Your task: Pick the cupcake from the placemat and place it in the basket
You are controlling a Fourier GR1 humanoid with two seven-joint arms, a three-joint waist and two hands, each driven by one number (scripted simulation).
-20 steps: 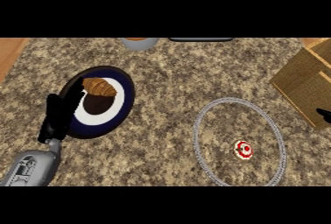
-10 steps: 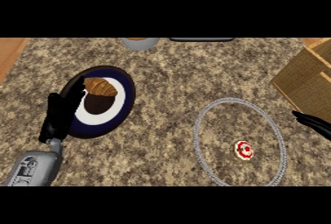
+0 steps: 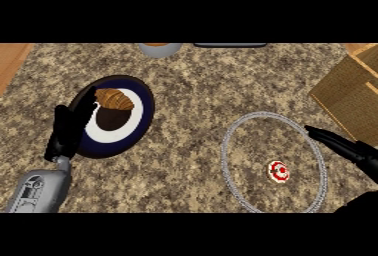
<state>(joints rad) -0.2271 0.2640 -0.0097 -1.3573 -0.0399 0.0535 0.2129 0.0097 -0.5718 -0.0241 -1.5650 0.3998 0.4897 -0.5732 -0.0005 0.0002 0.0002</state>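
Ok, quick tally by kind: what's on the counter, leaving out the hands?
Food: 2 (croissant, cupcake)
Plate: 1
Placemat: 1
Basket: 1
Grey bowl, cut off at the top edge: 1
Dark item at the top edge, unclear what: 1
Total: 7

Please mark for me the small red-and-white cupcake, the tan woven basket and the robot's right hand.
Small red-and-white cupcake (image 3: 278, 171), head view, on its top centre.
Tan woven basket (image 3: 345, 95), head view, on its side wall.
Black right hand (image 3: 341, 144), head view, on a straight finger.
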